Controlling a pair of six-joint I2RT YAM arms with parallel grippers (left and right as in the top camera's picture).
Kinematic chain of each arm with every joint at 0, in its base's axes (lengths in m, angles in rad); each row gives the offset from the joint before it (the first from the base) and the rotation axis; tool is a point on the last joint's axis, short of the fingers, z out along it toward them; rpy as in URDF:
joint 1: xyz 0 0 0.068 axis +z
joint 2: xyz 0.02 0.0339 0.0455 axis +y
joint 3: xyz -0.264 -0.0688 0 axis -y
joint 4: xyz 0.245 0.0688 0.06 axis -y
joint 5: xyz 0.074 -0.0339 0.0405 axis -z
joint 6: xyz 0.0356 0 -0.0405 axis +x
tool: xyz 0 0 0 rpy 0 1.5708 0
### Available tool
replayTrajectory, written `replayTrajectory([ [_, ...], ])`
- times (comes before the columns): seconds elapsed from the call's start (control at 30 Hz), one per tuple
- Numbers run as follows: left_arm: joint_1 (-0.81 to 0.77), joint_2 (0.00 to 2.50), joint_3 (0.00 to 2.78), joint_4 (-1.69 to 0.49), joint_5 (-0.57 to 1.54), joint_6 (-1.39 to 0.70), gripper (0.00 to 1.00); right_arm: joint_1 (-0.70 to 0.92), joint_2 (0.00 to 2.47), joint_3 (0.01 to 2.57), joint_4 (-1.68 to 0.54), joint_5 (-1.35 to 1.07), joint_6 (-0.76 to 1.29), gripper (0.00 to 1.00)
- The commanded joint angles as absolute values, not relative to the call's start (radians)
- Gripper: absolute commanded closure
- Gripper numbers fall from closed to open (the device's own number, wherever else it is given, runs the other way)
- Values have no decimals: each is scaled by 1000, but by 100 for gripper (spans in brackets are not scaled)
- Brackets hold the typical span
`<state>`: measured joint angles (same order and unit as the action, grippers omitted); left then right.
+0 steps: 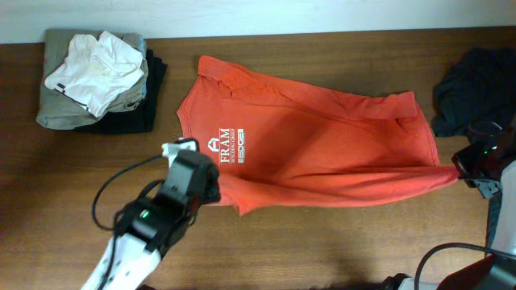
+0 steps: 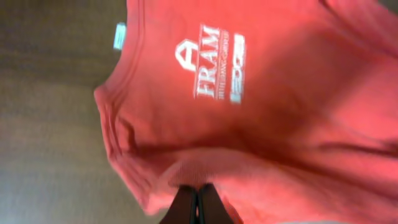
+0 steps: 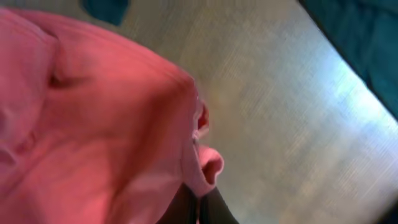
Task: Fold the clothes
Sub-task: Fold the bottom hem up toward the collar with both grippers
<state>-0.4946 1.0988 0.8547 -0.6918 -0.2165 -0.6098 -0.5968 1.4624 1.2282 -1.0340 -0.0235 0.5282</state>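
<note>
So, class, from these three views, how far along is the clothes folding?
Done: a folded pile sits top left in the overhead view. In hand: the red T-shirt lies spread, lettering up, the left claw and right claw each pinching its near edge; the far side is already folded in. Left: folding that shirt, then the crumpled dark garment at the right edge.

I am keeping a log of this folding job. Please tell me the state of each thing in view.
Red T-shirt: partly folded, print up, near edge stretched between both tools.
Left tool: shut on the Red T-shirt.
Right tool: shut on the Red T-shirt.
Dark garment: crumpled, not folded.
Pile of clothes: folded and stacked.
</note>
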Motion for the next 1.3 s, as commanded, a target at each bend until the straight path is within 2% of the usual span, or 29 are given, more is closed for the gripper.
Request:
replayTrajectory([
  [0.0,-494,1216,861,-567,-348,-614,100,-601,1448,1184,-937,-73,545,96],
  [0.2,-466,1372,861,-353,-363,-613,100,-570,1478,1156,-822,-120,544,96],
  [0.4,-363,1443,861,-188,-362,-613,99,-471,1588,1145,-709,-71,560,96],
  [0.63,-331,1444,861,-120,-355,-613,99,-430,1686,1145,-661,-40,559,96],
  [1.07,-331,1595,861,36,-313,-613,98,-430,1692,1142,-616,-14,559,96],
  [1.2,-331,1652,861,112,-313,-613,92,-421,1692,1142,-597,-14,559,96],
  [1.23,-331,1666,861,123,-314,-613,84,-412,1692,1142,-594,-14,559,89],
  [1.27,-331,1672,861,128,-314,-613,73,-404,1692,1142,-589,-14,559,73],
])
